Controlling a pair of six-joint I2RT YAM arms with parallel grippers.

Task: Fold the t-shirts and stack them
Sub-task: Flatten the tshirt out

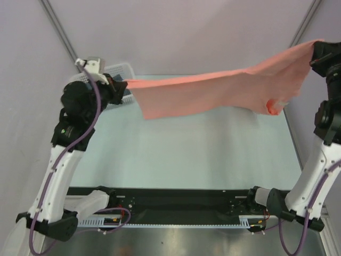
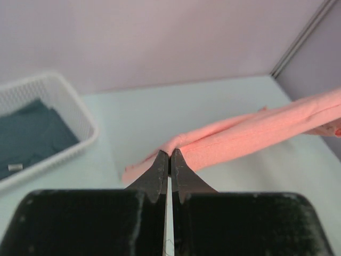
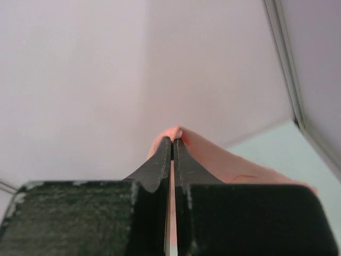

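A salmon-pink t-shirt hangs stretched in the air between both arms, well above the pale table. My left gripper is shut on its left end; in the left wrist view the fingers pinch the folded pink cloth. My right gripper is shut on the right end, held higher; in the right wrist view the tips clamp a pink fold. A dark blue folded shirt lies in the white basket.
The white basket stands at the table's back left, behind the left gripper. Metal frame posts rise at the back corners. A black base rail runs along the near edge.
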